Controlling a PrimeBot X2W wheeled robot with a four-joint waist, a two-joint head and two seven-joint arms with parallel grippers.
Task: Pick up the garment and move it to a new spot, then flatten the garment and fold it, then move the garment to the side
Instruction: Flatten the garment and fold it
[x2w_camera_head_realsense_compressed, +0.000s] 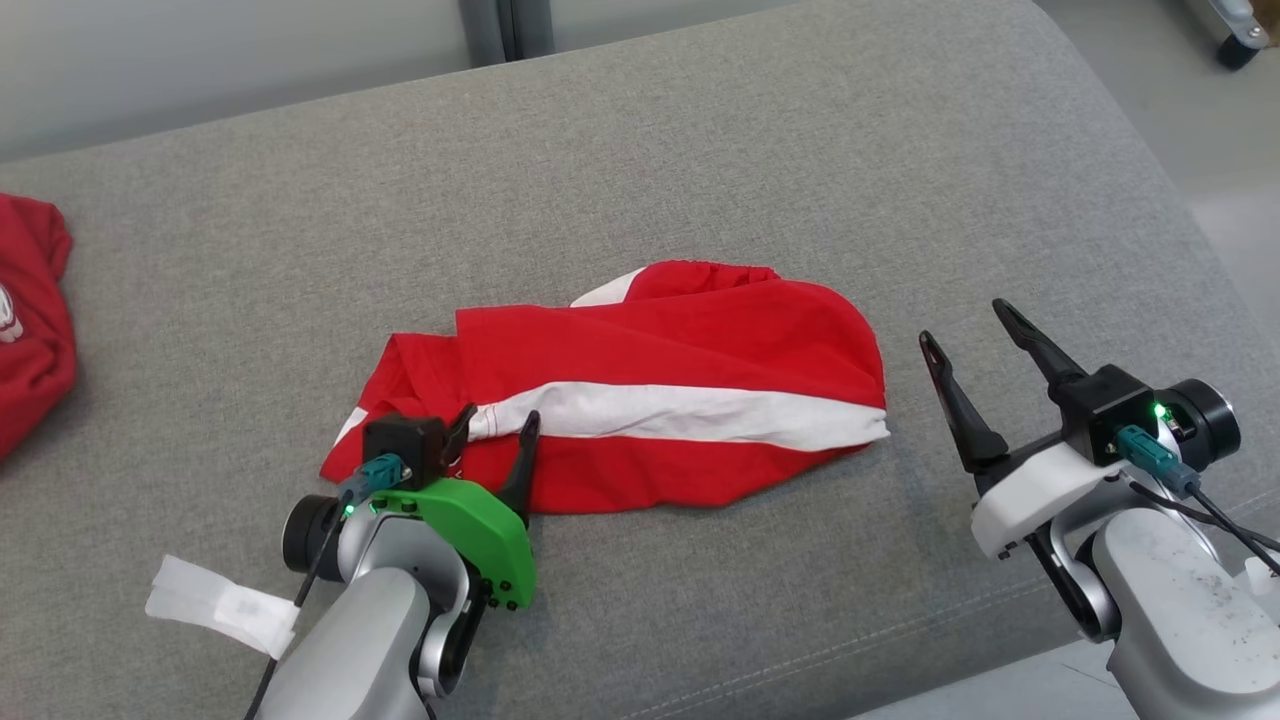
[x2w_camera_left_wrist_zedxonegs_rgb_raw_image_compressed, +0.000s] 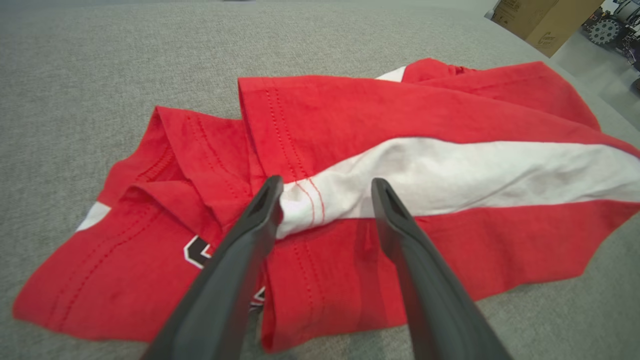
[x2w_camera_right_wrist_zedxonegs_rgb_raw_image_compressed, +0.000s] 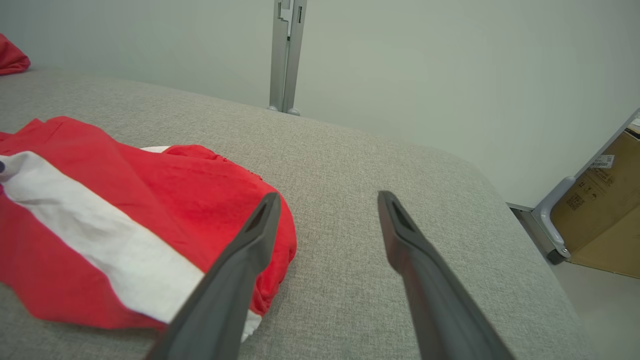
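Observation:
The garment (x2w_camera_head_realsense_compressed: 660, 390) is red with a white stripe and lies crumpled on the grey cushion (x2w_camera_head_realsense_compressed: 700, 160). My left gripper (x2w_camera_head_realsense_compressed: 497, 418) is open over the garment's near left part, its fingers straddling the left end of the white stripe (x2w_camera_left_wrist_zedxonegs_rgb_raw_image_compressed: 320, 205). In the left wrist view the garment (x2w_camera_left_wrist_zedxonegs_rgb_raw_image_compressed: 350, 125) spreads under my left gripper (x2w_camera_left_wrist_zedxonegs_rgb_raw_image_compressed: 327, 186), whose tips sit close to the cloth. My right gripper (x2w_camera_head_realsense_compressed: 964, 322) hovers open just right of the garment's right end. In the right wrist view my right gripper (x2w_camera_right_wrist_zedxonegs_rgb_raw_image_compressed: 327, 197) has only bare cushion between its tips, with the garment (x2w_camera_right_wrist_zedxonegs_rgb_raw_image_compressed: 100, 210) beside its left finger.
A second red garment (x2w_camera_head_realsense_compressed: 30, 320) lies at the cushion's far left edge. A white paper tag (x2w_camera_head_realsense_compressed: 220, 600) rests near my left forearm. Cardboard boxes (x2w_camera_right_wrist_zedxonegs_rgb_raw_image_compressed: 600, 210) stand on the floor beyond the cushion's right end. A metal post (x2w_camera_right_wrist_zedxonegs_rgb_raw_image_compressed: 285, 55) stands against the wall behind.

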